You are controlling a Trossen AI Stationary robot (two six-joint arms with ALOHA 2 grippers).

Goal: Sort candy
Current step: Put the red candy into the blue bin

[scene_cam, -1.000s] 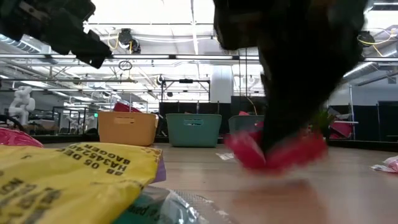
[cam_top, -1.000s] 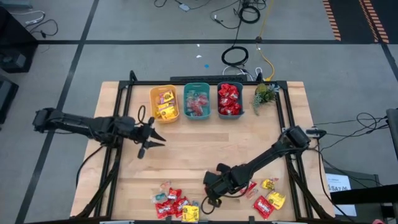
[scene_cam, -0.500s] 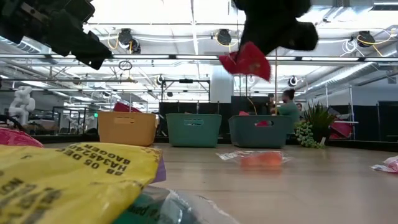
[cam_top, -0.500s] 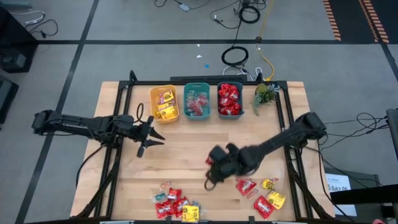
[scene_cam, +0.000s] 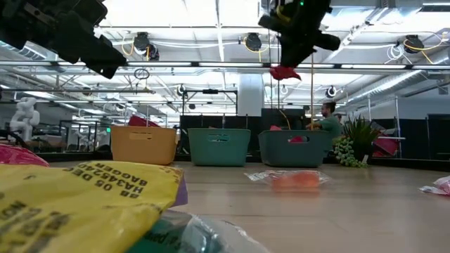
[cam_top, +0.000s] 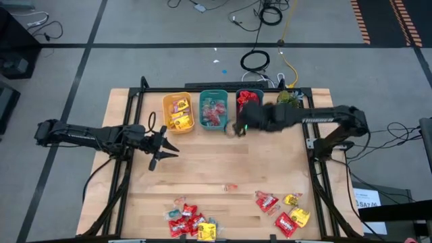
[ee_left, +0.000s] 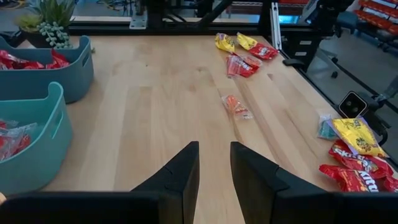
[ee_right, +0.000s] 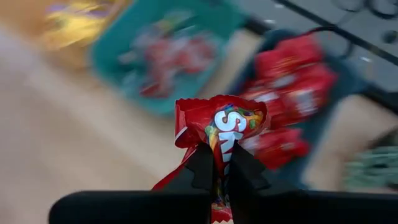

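Observation:
My right gripper hangs high over the table just in front of the bins, shut on a glossy red candy packet. In the low view the packet dangles under the gripper, above the bin of red packets. Beside that bin stand a teal bin and a yellow bin. More candy lies at the near edge in a left heap and a right group. My left gripper waits open and empty at the table's left. My right gripper pinches the red packet between its two fingers, which close on its crumpled middle. The fingers slant downward toward the far edge. The packet is lifted clear of the table, and one end hangs below the fingertips.
A single small clear-wrapped piece lies alone on the bare wood mid-table. A small green plant stands right of the bins. A black frame rail runs along the table's right side. A person sits in the room beyond the table.
My right gripper has risen from the near edge, carried the red packet up and toward the far edge to just before the bins, and has tipped and rolled on the way. The packet has gone from the table to hanging clear.

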